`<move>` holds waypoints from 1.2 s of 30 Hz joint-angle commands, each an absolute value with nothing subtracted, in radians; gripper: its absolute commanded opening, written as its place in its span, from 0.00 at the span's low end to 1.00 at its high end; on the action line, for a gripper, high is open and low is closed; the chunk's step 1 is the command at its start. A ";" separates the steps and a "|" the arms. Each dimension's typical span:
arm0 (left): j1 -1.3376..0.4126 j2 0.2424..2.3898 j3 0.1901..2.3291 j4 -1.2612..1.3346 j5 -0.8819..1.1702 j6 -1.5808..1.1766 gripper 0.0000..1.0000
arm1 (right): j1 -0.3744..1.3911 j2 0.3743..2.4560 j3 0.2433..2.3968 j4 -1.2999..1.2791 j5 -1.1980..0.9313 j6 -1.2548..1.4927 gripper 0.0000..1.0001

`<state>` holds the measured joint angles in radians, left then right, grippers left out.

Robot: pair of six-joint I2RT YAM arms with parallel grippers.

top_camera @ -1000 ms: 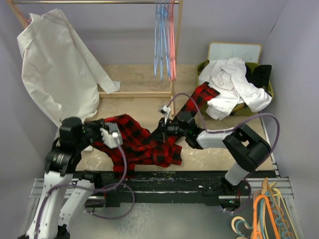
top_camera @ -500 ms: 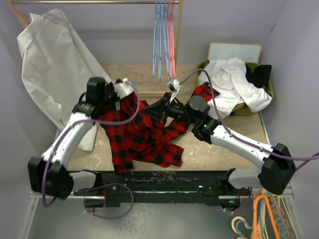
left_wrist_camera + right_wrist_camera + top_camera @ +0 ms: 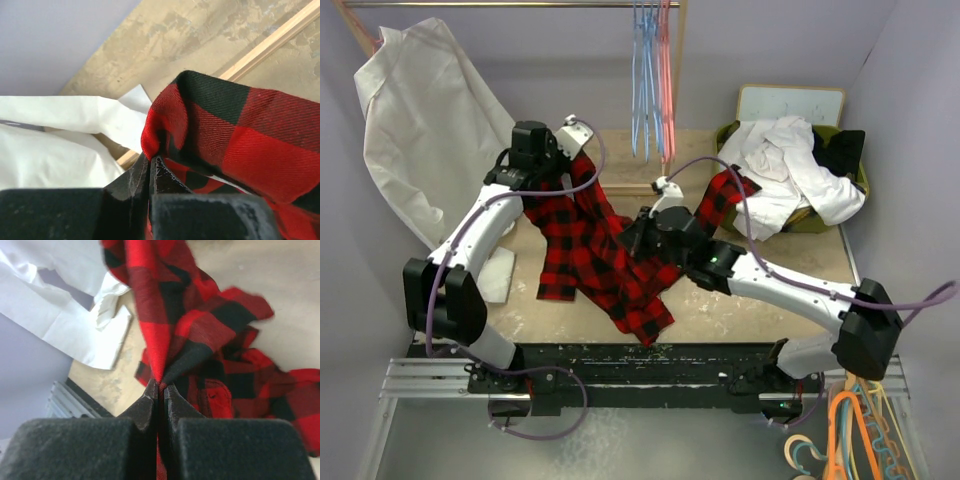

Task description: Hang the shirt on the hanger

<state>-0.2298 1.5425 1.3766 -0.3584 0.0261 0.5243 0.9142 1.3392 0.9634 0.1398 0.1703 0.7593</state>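
Red/blk plaid shirt (image 3: 585, 245) — pink-red hanger (image 3: 666, 90).

White garment (image 3: 420, 120) and blue hangers (image 3: 640, 80) on rack (image 3: 625, 188); white clothes (image 3: 790, 165) in basket (image 3: 724, 133).

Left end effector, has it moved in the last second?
Yes. The left end effector moved up the top view, close to the wooden rail, pulling the shirt along.

Place: we take this for a robotics test cell dressed as a laundry corner, not a lived-in home.
Enclosure: plain lilac walls (image 3: 770, 50) box in a small table (image 3: 750, 310).
Rig: we see the left arm (image 3: 470, 240) and right arm (image 3: 780, 285) bolted to a metal rail (image 3: 420, 375), with purple cables (image 3: 910, 305) looping free.
Props: a wooden rack (image 3: 677, 100) carries light blue hangers (image 3: 642, 80), a pink-red hanger (image 3: 666, 80) and a white garment (image 3: 420, 110). A green basket (image 3: 728, 133) holds white clothes (image 3: 790, 160), and orange hangers (image 3: 855, 420) lie by the rail.
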 commanded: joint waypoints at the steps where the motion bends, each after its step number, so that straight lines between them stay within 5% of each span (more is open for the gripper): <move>1: -0.230 1.600 1.404 -0.281 0.081 0.424 0.00 | 1.036 1.432 1.154 0.101 0.358 0.952 0.00; 11: -0.216 1.615 1.335 -0.216 0.072 0.387 0.00 | 1.039 1.459 0.931 0.526 0.468 1.322 0.03; 12: -0.218 1.623 1.337 -0.208 0.077 0.383 0.00 | 1.040 1.469 0.920 0.556 0.464 1.313 0.16; 13: -0.218 1.631 1.342 -0.202 0.087 0.373 0.00 | 1.039 1.475 0.902 0.608 0.460 1.275 0.38; 14: -0.219 1.644 1.350 -0.198 0.095 0.359 0.00 | 1.039 1.475 0.881 0.668 0.445 1.215 0.72; 15: -0.219 1.657 1.361 -0.200 0.108 0.346 0.00 | 1.040 1.465 0.860 0.708 0.448 1.145 0.96; 16: -0.219 1.670 1.372 -0.202 0.124 0.339 0.00 | 1.040 1.447 0.836 0.719 0.466 1.086 1.00; 22: -0.222 1.671 1.347 -0.166 0.231 0.334 0.00 | 1.037 1.236 0.508 1.029 0.456 0.525 1.00; 28: -0.227 1.587 1.263 -0.131 0.340 0.354 0.00 | 0.997 1.151 0.436 1.134 0.291 -0.157 1.00; 33: -0.227 1.479 1.201 -0.125 0.435 0.395 0.00 | 0.792 1.216 0.445 1.118 -0.018 -0.491 0.94; 36: -0.227 1.383 1.163 -0.139 0.514 0.442 0.00 | 0.646 1.280 0.501 1.120 -0.070 -0.437 0.94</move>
